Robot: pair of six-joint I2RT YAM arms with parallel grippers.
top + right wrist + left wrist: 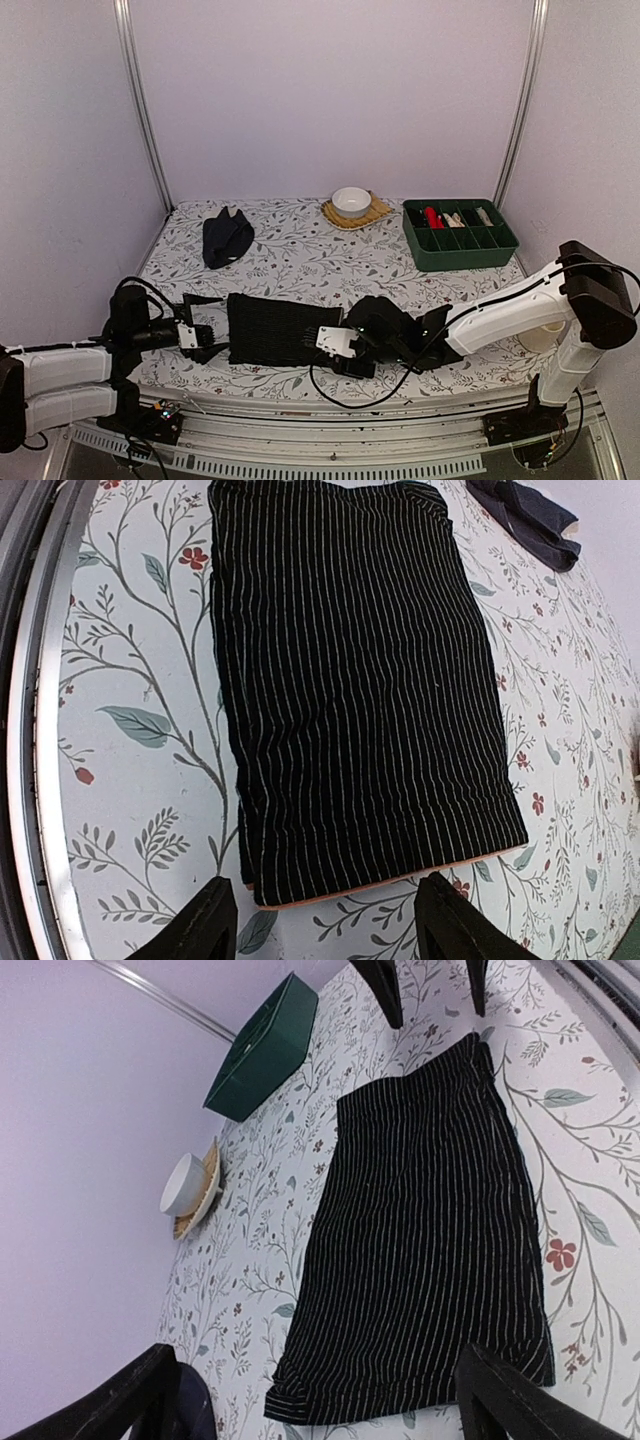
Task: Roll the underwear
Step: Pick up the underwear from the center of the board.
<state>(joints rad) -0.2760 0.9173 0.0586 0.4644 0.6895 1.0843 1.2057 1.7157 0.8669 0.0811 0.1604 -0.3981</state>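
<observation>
The striped underwear lies flat as a folded rectangle along the near edge of the table, left of the middle and between your two arms. The left gripper sits at the cloth's left end with its fingers spread wide and empty. The right gripper sits at the right end, fingers also parted and holding nothing. In the right wrist view a thin orange line shows along the cloth's end nearest those fingers. Whether any fingertip touches the fabric cannot be told from these views. The second black garment lies crumpled near the far left corner, well apart, with the white bowl and the green tray along the far edge. Expect three likely faults. If you pinch only the top layer, the fold probably opens and the roll starts loose. If one corner advances ahead of the other, the roll skews into a cone. If you press low, the fingers may catch the table's patterned cover, or slide the whole cloth towards the near edge.
</observation>
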